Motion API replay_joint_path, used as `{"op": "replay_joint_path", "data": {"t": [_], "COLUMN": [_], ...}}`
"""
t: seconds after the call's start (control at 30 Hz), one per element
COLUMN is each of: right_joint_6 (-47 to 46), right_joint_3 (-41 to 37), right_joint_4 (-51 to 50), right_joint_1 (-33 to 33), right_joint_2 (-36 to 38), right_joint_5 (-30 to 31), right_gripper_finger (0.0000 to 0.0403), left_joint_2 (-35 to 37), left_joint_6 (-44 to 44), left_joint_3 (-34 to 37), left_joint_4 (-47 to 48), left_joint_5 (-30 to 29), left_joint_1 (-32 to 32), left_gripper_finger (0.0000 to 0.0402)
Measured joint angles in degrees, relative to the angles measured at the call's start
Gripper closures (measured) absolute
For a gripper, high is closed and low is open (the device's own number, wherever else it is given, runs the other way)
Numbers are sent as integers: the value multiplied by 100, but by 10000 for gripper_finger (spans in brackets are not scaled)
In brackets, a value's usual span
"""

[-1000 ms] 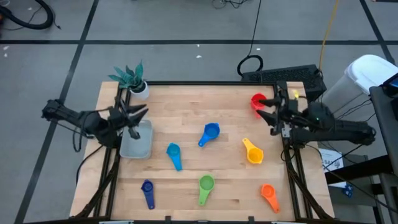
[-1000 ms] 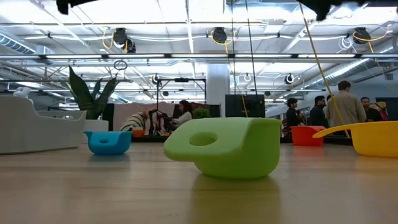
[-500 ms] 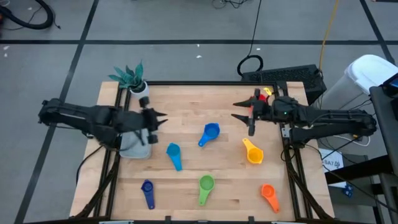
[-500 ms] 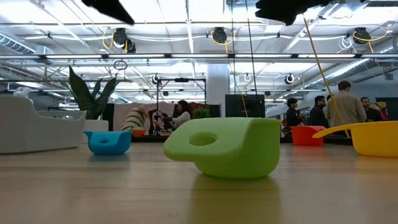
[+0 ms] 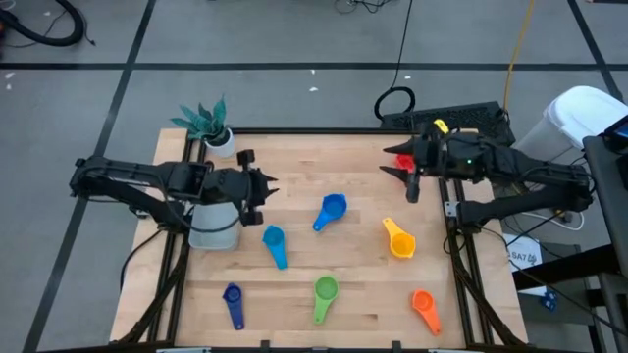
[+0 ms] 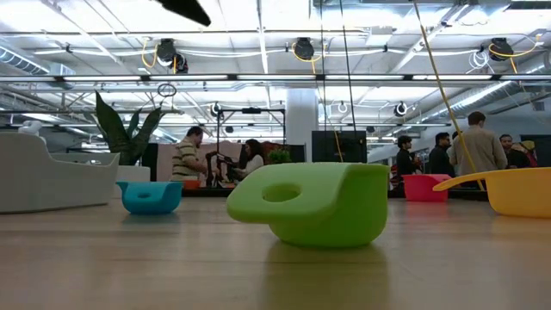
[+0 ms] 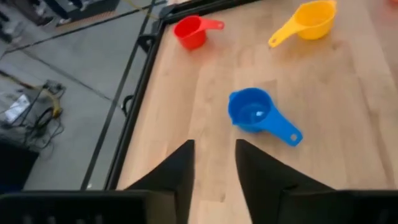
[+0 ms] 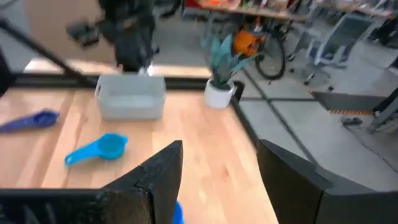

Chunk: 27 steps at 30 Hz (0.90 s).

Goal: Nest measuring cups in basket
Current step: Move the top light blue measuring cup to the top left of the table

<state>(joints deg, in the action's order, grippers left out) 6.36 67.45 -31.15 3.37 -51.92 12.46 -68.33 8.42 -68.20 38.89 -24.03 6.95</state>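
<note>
Seven cups lie bowl-down or upright on the wooden table in the high view: red (image 5: 404,161) near the far right corner, blue (image 5: 332,210), light blue (image 5: 274,243), yellow (image 5: 397,238), green (image 5: 324,294), dark blue (image 5: 233,303) and orange (image 5: 424,310). The pale basket (image 5: 212,227) sits at the left, partly under my left arm. My left gripper (image 5: 270,186) hangs open just right of the basket, pointing toward the blue cup (image 7: 258,115). My right gripper (image 5: 389,162) hangs open above the red cup, pointing left toward the basket (image 8: 130,96).
A small white pot with a green plant (image 5: 218,135) stands at the far left corner, behind the basket. Black frame rails run along the table's edges. The bare wood between the blue and yellow cups is free. People stand in the room beyond the table (image 6: 478,146).
My left gripper has moved from above the basket toward the table's right, stopping just past the basket's right edge. My right gripper has swung toward the table's left, then back a little toward the far edge, above the red cup. The cups have stayed in place.
</note>
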Motion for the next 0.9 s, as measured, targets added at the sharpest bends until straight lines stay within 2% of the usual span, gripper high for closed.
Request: {"op": "replay_joint_path", "data": {"t": [0.23,0.33,0.47,0.67,0.8,0.9], "right_joint_6": [23,-70,-100,-245,-707,-1065], "right_joint_3": [19,19,19,21,21,20], "right_joint_4": [-904,-1108,-1128,-1465,-1959,-2382], "right_joint_1": [-111,-111,-113,-113,-122,-126], "right_joint_2": [-156,-60,210,648,807,857], "right_joint_5": [1022,1179,1180,1612,1594,1396], "right_gripper_finger": [204,204,204,204,204,204], "left_joint_2": [-746,-1276,-1956,-2758,-3151,-3452], "left_joint_6": [162,179,218,595,456,453], "left_joint_3": [-306,-393,-613,-1293,-1707,-1764], "left_joint_4": [20,-170,-460,-784,-770,-749], "left_joint_5": [28,87,169,253,907,1058], "left_joint_1": [-179,-362,-563,-793,-1028,-1168], "left_gripper_finger": [163,123,89,83,105,124]}}
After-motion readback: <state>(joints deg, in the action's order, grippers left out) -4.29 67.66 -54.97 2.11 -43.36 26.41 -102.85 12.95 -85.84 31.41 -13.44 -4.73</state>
